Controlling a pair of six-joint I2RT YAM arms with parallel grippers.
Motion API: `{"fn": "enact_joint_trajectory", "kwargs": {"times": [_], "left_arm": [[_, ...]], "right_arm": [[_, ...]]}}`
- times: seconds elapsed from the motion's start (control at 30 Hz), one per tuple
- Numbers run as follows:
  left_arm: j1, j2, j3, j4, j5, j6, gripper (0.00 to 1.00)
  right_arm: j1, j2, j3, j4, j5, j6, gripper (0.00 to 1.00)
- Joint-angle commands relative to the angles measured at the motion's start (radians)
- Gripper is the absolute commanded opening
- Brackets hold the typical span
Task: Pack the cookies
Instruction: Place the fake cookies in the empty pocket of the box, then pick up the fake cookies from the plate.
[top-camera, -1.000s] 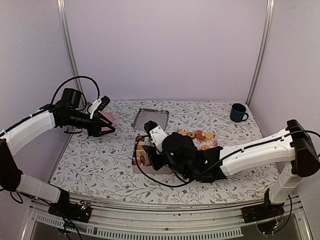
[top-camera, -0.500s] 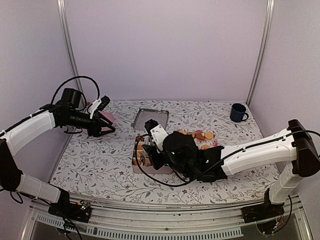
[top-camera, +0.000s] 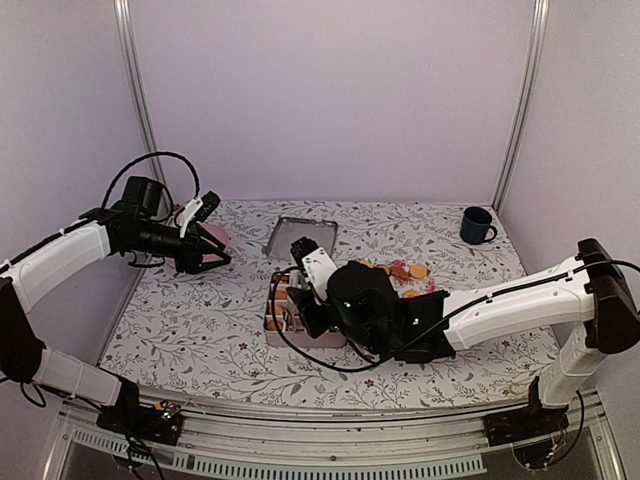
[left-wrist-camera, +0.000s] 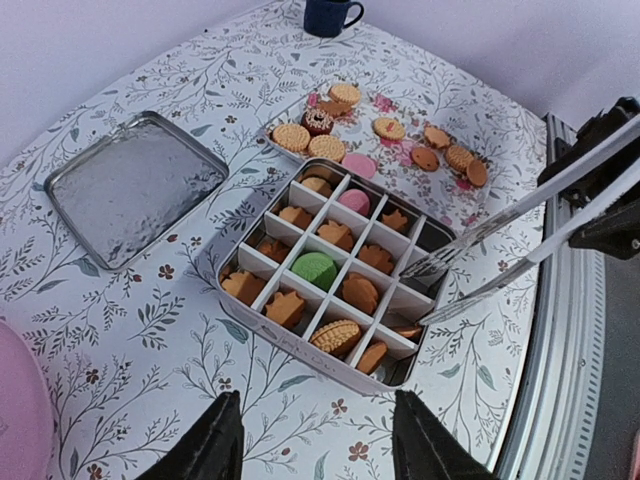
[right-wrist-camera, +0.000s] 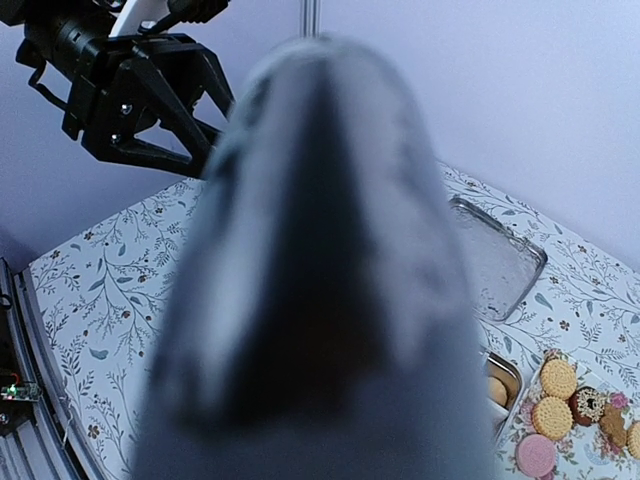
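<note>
1. Cookies (left-wrist-camera: 336, 236): small, flat, mostly golden-orange, some pink, one green; round or leaf-shaped.
2. Sorted into box (left-wrist-camera: 300, 345) compartments; more loose on floral plate (left-wrist-camera: 405, 157) just to the right.
3. Left gripper (left-wrist-camera: 315, 420): spread apart, empty.
4. Right gripper (left-wrist-camera: 610, 185): clamped on tongs (left-wrist-camera: 440, 260), tips over box.

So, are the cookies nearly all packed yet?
Not yet. Most compartments of the tin already hold cookies. The right gripper holds tongs over it, tips empty. Still left: about ten loose cookies beside the tin, a few empty compartments, and the lid lying off.
</note>
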Motion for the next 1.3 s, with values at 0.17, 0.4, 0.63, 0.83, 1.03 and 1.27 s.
{"fn": "enact_joint_trajectory", "kwargs": {"times": [0.17,0.4,0.63,0.83,1.03,1.27], "left_arm": [[0.009,-0.014,0.008,-0.019,0.011,0.006,0.51],[0.008,-0.011,0.017,-0.025,0.022,0.002,0.51],[0.006,-0.006,0.021,-0.027,0.022,0.0,0.52],[0.007,-0.001,0.028,-0.031,0.022,-0.003,0.52],[0.007,0.002,0.029,-0.033,0.022,-0.001,0.52],[0.007,0.009,0.033,-0.033,0.021,-0.002,0.52]], "right_arm": [[-0.074,-0.254,-0.146,0.016,0.103,-0.028,0.39],[-0.138,-0.48,-0.311,-0.126,0.182,0.011,0.39],[-0.203,-0.613,-0.445,-0.201,0.181,0.082,0.4],[-0.261,-0.605,-0.485,-0.189,0.139,0.114,0.4],[-0.297,-0.57,-0.5,-0.165,0.109,0.127,0.41],[-0.335,-0.559,-0.532,-0.119,0.064,0.142,0.43]]}}
